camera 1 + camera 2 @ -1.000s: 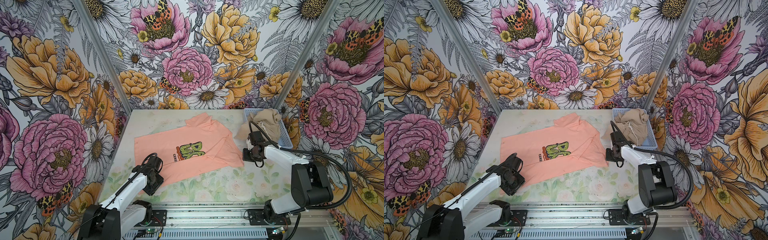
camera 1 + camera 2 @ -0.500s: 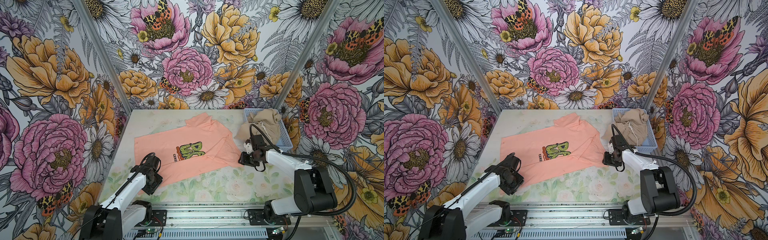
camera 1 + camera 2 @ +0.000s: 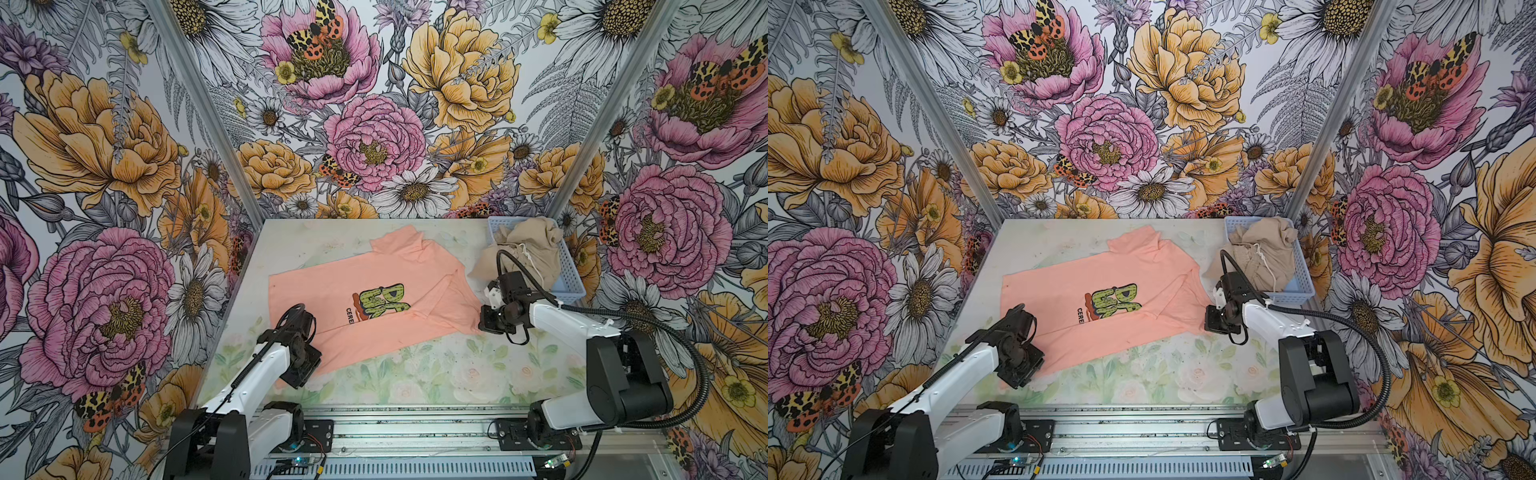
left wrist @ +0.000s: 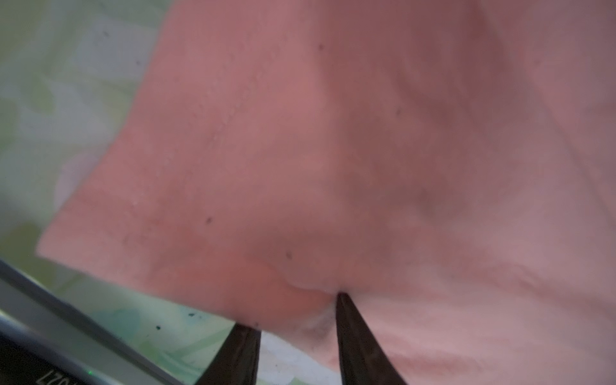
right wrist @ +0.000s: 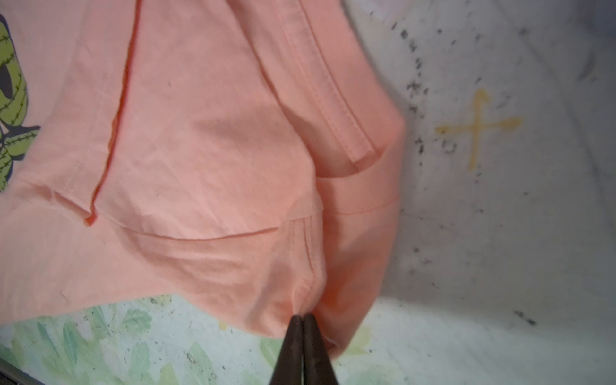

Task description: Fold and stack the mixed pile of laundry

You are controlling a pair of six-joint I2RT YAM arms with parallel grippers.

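The peach-pink T-shirt [image 3: 399,266] [image 3: 1054,286] lies spread on the table, print up, with one sleeve folded in. The beige shorts [image 3: 530,249] [image 3: 1264,249] sit bunched in the basket and spill over its left side. My left gripper [image 3: 306,374] [image 3: 1022,374] is at the shirt's near-left hem. In the left wrist view the left gripper [image 4: 293,311] stands open, one finger under the T-shirt [image 4: 333,150] and one on top. My right gripper [image 3: 484,325] [image 3: 1211,323] [image 5: 303,316] is shut on a pinch of the T-shirt [image 5: 200,150] at its near-right corner.
A light blue perforated basket [image 3: 571,286] [image 3: 1305,286] stands at the table's back right, just behind the right arm. A yellow cross mark [image 5: 478,128] is on the table beside the shirt's corner. Floral walls close in three sides.
My right gripper slid left and nearer to the shirt's corner, opened, then shut on the fabric. The left gripper crept along the hem and its jaws narrowed a little.
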